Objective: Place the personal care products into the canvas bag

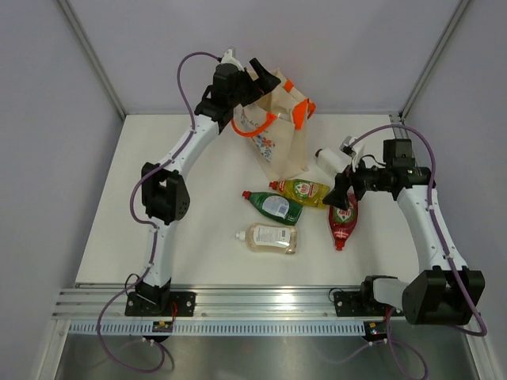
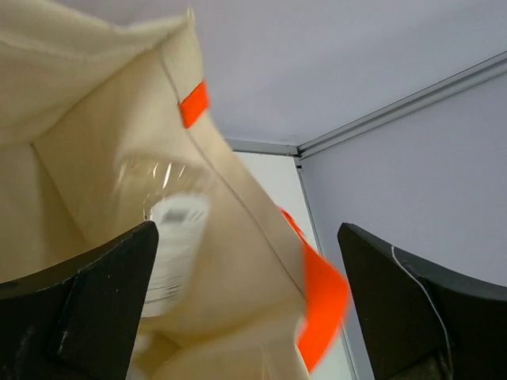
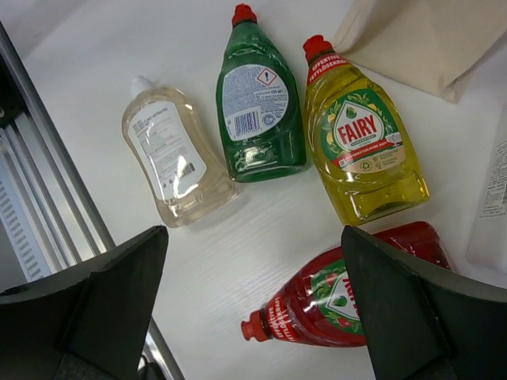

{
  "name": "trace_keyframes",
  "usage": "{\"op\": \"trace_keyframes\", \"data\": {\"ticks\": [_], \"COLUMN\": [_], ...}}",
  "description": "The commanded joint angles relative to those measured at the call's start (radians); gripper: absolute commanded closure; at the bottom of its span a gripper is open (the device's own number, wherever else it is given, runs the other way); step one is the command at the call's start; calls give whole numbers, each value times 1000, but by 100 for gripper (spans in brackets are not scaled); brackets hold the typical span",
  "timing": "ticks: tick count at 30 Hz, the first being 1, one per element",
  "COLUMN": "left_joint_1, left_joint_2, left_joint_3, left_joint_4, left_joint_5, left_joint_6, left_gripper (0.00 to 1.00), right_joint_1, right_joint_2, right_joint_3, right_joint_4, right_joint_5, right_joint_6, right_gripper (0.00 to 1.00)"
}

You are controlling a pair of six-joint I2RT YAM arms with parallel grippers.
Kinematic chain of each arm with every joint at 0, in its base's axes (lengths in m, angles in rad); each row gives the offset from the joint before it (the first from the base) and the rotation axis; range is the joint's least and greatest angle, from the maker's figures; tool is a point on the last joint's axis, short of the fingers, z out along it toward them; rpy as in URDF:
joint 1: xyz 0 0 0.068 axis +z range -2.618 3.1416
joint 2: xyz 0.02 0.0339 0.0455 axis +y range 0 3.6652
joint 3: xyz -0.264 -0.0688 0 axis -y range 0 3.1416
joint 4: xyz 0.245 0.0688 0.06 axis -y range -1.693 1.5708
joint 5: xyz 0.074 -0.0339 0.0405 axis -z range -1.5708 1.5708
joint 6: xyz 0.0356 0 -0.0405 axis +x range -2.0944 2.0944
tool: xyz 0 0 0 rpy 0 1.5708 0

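The cream canvas bag (image 1: 279, 138) with orange handles (image 1: 297, 111) stands at the back of the table. My left gripper (image 1: 261, 75) is open above its mouth. In the left wrist view the bag's inside (image 2: 95, 119) fills the frame between the open jaws (image 2: 245, 229), and a blurred clear bottle with a white label (image 2: 170, 237) shows inside. The yellow (image 1: 301, 191), green (image 1: 273, 207), clear-beige (image 1: 270, 237), red (image 1: 343, 222) and white (image 1: 331, 161) bottles lie on the table. My right gripper (image 1: 341, 195) is open and empty above the red bottle (image 3: 341, 301).
The table's front rail (image 1: 261, 305) runs along the near edge and shows in the right wrist view (image 3: 47, 198). Grey walls and frame posts (image 1: 95, 63) enclose the back and sides. The bag's lower corner (image 3: 428, 39) lies beside the yellow bottle (image 3: 360, 142).
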Motion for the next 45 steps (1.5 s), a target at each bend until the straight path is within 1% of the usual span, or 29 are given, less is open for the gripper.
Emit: {"op": "trace_keyframes", "data": {"ticks": [1, 2, 3, 5, 6, 7, 10, 12, 13, 14, 15, 16, 17, 18, 19, 20, 21, 23, 24, 25, 26, 27, 29, 30, 31, 37, 40, 45], "left_joint_1": [-6, -6, -6, -6, -6, -5, -3, 1, 6, 6, 9, 9, 11, 11, 12, 12, 12, 12, 12, 12, 12, 12, 14, 12, 14, 14, 14, 14], "left_joint_2": [-110, -114, -119, -139, -147, -165, -208, -283, -347, -348, -411, -444, -473, -534, -565, -597, -667, -738, -769, -835, -866, -896, -985, -1015, -1071, -1239, -1308, -1372], "left_joint_3": [32, 29, 23, 19, 17, 17, -10, -59, -136, -182, -228, -320, -364, -407, -452, -550, -604, -713, -809, -851, -892, -967, -1043, -1110, -1141, -1329, -1383, -1416], "left_joint_4": [71, 63, 63, 60, 56, 51, 25, 22, 31, 39, 43, 43, 33, 24, 10, -5, -6, 0, 2, 1, -4, -7, -10, -10, -13, -35, -47, -62], "left_joint_5": [-4, -3, -3, -4, -3, -3, 5, 6, 6, 6, 9, 11, 8, 0, -6, -12, -27, -37, -44, -46, -55, -60, -73, -79, -83, -136, -147, -187], "left_joint_6": [49, 56, 60, 83, 92, 112, 189, 229, 262, 275, 287, 319, 336, 350, 372, 378, 381, 379, 376, 369, 364, 353, 341, 329, 321, 264, 248, 232], "left_gripper": [1, 1, 1, 1, 1, 1, 1, 1, 1, 1, 1, 1, 1, 1, 1, 1, 1, 1, 1, 1, 1, 1, 1, 1, 1, 1, 1, 1], "right_joint_1": [9, 10, 10, 50, 67, 105, 161, 202, 222, 231, 236, 236, 236, 236, 236, 237, 245, 259, 264, 273, 279, 283, 308, 314, 331, 362, 397, 477], "right_joint_2": [46, 53, 58, 72, 79, 99, 176, 217, 265, 288, 311, 355, 378, 417, 432, 450, 469, 533, 571, 589, 604, 631, 658, 684, 696, 786, 817, 843], "right_joint_3": [18, 13, 7, -2, -10, -10, -2, 5, 11, 11, 30, 44, 59, 83, 96, 105, 134, 171, 203, 217, 243, 252, 277, 283, 291, 341, 341, 318], "right_joint_4": [-70, -76, -92, -95, -72, -58, -23, 31, 80, 80, 126, 143, 155, 175, 175, 178, 178, 161, 149, 142, 126, 119, 86, 77, 72, 40, 11, 37], "right_joint_5": [0, -7, -17, -8, 41, 69, 173, 233, 279, 279, 323, 337, 362, 373, 379, 391, 402, 440, 446, 448, 453, 459, 468, 471, 479, 534, 566, 679], "right_joint_6": [-217, -257, -353, -444, -490, -510, -561, -547, -512, -512, -466, -445, -426, -411, -420, -427, -441, -461, -475, -481, -487, -493, -507, -509, -507, -460, -452, -382], "right_gripper": [1, 1, 0, 0, 0, 1, 1, 1, 1, 0, 1, 0, 1, 0, 1, 1, 0, 1, 1, 1, 1, 1, 1, 0, 0, 0, 0, 1]}}
